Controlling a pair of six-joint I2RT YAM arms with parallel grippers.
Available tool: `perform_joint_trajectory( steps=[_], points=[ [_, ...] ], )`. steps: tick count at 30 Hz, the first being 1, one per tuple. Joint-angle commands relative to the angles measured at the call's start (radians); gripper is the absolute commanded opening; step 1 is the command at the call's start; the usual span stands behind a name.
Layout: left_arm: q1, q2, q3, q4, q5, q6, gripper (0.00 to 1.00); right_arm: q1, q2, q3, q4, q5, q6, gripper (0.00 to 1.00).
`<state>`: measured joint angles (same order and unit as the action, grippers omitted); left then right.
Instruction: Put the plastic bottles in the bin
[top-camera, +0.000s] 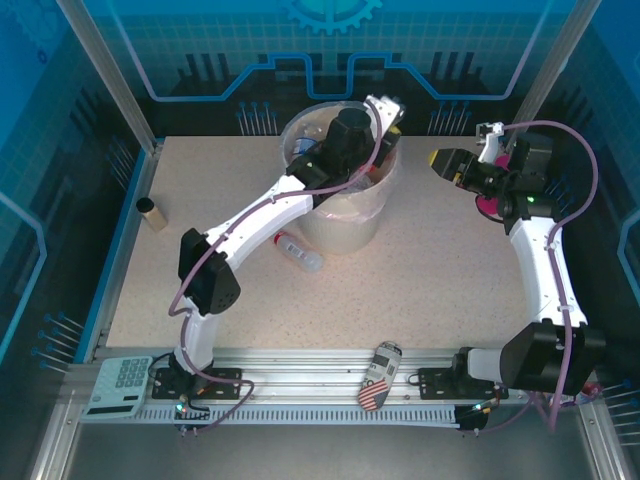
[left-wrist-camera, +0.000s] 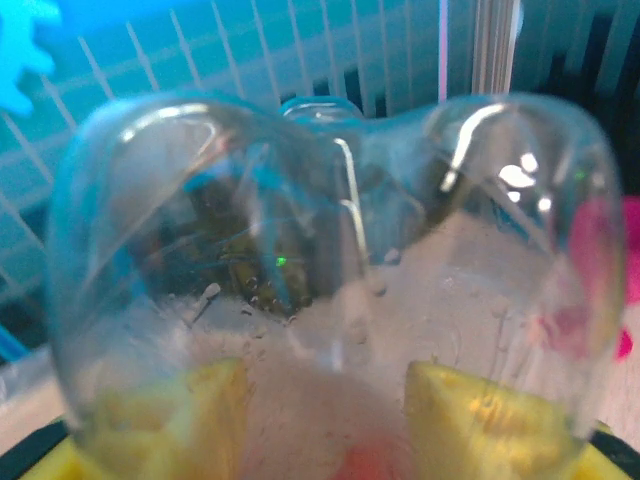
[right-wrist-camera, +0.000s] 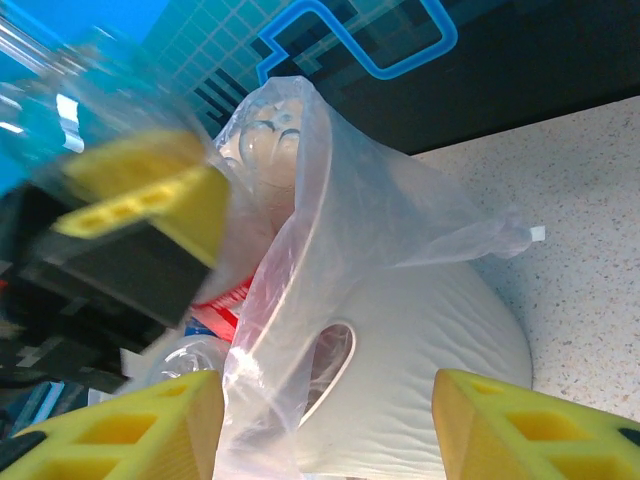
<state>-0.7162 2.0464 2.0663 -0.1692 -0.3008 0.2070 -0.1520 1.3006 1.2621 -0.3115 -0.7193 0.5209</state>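
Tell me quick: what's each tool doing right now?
Left tool: closed, holding a clear plastic bottle.
Right tool: open, holding nothing.

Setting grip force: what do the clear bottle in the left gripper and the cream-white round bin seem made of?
Clear bottle: thin glossy transparent plastic, likely; highlights, see-through wall. Cream-white round bin: probably matte opaque plastic, rippled wall; wrinkled clear film liner.

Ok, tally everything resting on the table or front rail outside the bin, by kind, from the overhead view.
plastic bottle: 1
printed can: 1
calculator: 1
brown cylinder: 1
pink cup, mostly hidden behind the right arm: 1
Total: 5
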Motion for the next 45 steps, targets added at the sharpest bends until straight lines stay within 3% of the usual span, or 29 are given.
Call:
perform_joint_trajectory(
  steps=[1, 4, 9, 15, 19, 24, 28, 36, 41, 45],
  points=[
    [0.012, -0.008, -0.006, -0.120, 0.005, -0.049, 0.50, -0.003, -0.010, 0.003, 0.026, -0.025, 0.006, 0.58],
    [0.022, -0.019, -0.024, -0.135, 0.011, -0.070, 0.61, -0.001, -0.012, 0.005, 0.022, -0.019, 0.001, 0.58],
    [0.023, -0.092, -0.045, -0.105, 0.058, -0.089, 0.99, 0.009, -0.008, 0.010, 0.012, -0.012, -0.005, 0.58],
    [0.022, -0.118, 0.031, -0.098, 0.072, -0.099, 0.98, 0.029, -0.001, 0.011, 0.017, 0.001, -0.006, 0.58],
    [0.022, -0.056, 0.125, -0.145, 0.071, -0.093, 0.84, 0.044, 0.005, 0.013, 0.018, 0.008, -0.005, 0.58],
    [0.029, -0.040, 0.120, -0.135, 0.056, -0.183, 0.75, 0.051, 0.032, 0.099, 0.066, 0.001, 0.032, 0.57],
    [0.046, -0.135, 0.014, -0.061, 0.051, -0.258, 0.78, 0.058, 0.085, 0.246, 0.066, 0.020, 0.044, 0.56],
    [0.160, -0.400, -0.253, -0.088, -0.123, -0.368, 0.81, 0.108, 0.287, 0.484, 0.030, 0.085, 0.009, 0.56],
    [0.271, -0.522, -0.475, -0.096, -0.139, -0.454, 0.78, 0.166, 0.414, 0.619, -0.009, 0.108, -0.016, 0.53],
    [0.278, -0.532, -0.587, -0.089, -0.122, -0.488, 0.78, 0.223, 0.481, 0.687, -0.083, 0.120, -0.069, 0.52]
  ],
)
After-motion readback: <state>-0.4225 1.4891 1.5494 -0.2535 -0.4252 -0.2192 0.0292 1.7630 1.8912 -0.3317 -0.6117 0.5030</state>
